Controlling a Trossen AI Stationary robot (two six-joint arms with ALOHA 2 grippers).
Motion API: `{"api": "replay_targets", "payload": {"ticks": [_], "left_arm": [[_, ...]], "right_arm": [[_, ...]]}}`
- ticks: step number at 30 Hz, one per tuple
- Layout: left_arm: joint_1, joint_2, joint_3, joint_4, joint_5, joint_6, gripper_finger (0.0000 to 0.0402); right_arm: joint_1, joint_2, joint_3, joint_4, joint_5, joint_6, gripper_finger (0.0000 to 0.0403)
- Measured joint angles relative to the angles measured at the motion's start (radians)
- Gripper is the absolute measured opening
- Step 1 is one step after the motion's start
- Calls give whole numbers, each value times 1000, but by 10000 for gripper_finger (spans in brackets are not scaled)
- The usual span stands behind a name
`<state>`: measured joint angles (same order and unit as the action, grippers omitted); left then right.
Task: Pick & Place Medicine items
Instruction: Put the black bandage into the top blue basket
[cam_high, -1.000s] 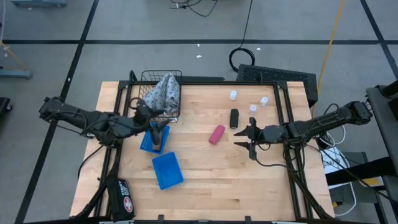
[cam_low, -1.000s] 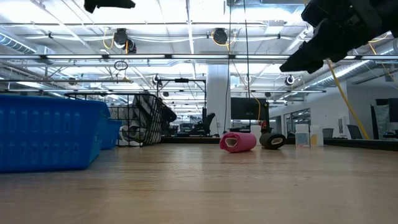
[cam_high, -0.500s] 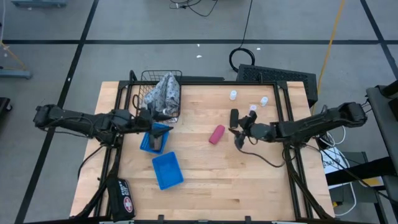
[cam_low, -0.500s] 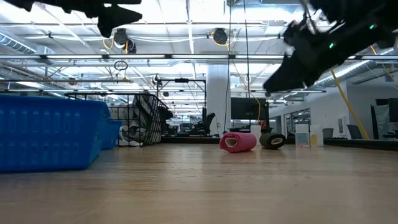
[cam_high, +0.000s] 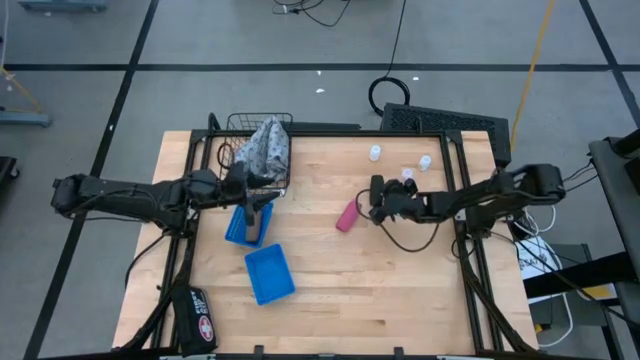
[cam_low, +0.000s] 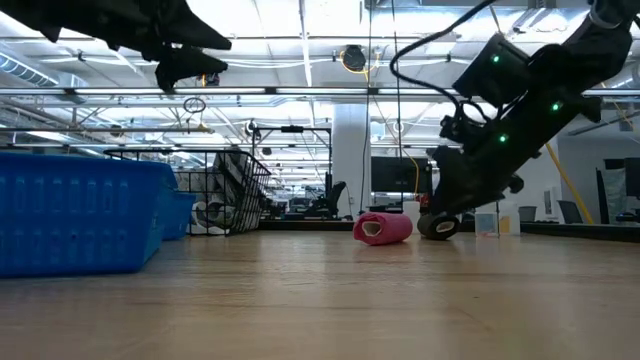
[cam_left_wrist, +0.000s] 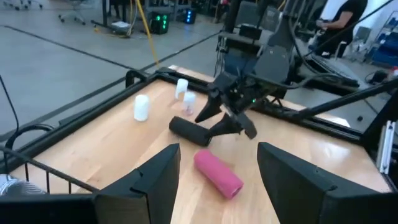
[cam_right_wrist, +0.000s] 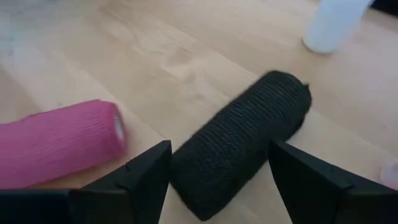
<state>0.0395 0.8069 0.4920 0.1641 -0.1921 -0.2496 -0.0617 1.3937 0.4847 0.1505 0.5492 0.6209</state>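
Note:
The black oblong roll (cam_high: 376, 187) lies on its side on the table, with the pink tube (cam_high: 347, 216) lying to its near-left. Three white bottles (cam_high: 375, 152), (cam_high: 424, 162), (cam_high: 407, 174) stand toward the far right. My right gripper (cam_high: 374, 202) is open and low over the black roll (cam_right_wrist: 242, 146). Its fingers stand on either side of the roll's near end, with the pink tube (cam_right_wrist: 59, 143) beside it. My left gripper (cam_high: 262, 197) is open and hovers over a blue tray. In its own view (cam_left_wrist: 217, 186) it faces the pink tube (cam_left_wrist: 217, 173) and the black roll (cam_left_wrist: 189, 129).
A wire basket holding the grey patterned cloth (cam_high: 262, 148) stands at the far left. Two blue trays (cam_high: 243, 228), (cam_high: 269, 273) lie near it, one of them large in the low view (cam_low: 80, 210). Bare wood stretches along the near side (cam_high: 400, 290).
My right gripper has moved toward the table's left and far edges and come down from well above the table. It now straddles the black roll. My left gripper has shifted a little to the right over the blue tray. The medicine items have stayed in place.

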Motion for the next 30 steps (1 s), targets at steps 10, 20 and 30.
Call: {"api": "replay_targets", "payload": {"ticks": [10,20,30], "left_arm": [[0,14,0,2,0,-8,223],[-1,12,0,6,-10,-22,223],[2,12,0,5,-45,-20,223]], "right_arm": [[-17,29,2,-63,10,-9,224],[-17,-136,-1,-275,-3,21,201],[-16,-235,-2,-290,-58,29,204]]}}
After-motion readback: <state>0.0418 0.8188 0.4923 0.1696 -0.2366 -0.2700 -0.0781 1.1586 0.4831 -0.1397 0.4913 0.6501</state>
